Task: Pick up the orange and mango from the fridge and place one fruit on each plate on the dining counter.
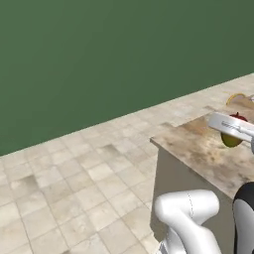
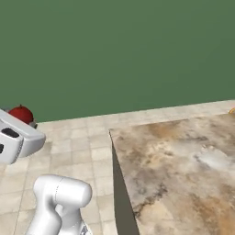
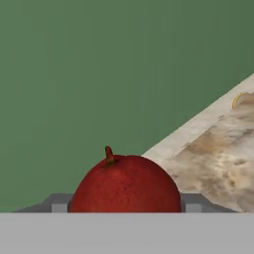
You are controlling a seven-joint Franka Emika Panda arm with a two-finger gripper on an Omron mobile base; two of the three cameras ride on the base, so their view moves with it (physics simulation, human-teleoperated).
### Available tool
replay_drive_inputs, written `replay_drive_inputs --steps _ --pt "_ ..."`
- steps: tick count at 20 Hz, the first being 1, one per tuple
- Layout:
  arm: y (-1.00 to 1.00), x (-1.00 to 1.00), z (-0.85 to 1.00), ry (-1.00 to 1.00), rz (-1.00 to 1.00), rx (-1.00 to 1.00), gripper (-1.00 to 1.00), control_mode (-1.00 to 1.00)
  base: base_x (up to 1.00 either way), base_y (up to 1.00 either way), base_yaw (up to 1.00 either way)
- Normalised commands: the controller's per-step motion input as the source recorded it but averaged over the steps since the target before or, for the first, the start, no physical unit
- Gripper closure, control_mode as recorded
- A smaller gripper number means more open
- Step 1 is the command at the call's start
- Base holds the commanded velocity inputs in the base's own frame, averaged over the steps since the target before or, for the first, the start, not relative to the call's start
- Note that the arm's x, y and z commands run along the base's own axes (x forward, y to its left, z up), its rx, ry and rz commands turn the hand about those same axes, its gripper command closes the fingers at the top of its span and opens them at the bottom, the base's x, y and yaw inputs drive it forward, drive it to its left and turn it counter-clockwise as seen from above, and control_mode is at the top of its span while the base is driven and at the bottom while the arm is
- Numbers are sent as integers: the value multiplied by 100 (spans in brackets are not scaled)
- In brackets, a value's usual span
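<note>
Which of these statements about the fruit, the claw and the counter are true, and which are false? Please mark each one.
1. The claw holds the mango. True.
2. The mango lies on a plate. False: it sits between the claw's fingers, and no plate is under it.
3. The wall behind the scene is green. True.
4. The dining counter has a plain white top. False: the top is marbled beige-brown stone.
5. The floor is covered with tiles. True.
</note>
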Motion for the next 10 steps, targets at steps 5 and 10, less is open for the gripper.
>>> replay_drive_inputs --steps 5,10 --pt "0 0 0 0 0 0 100 100 83 55 -57" --pt "0 0 0 0 0 0 100 100 75 59 -60"
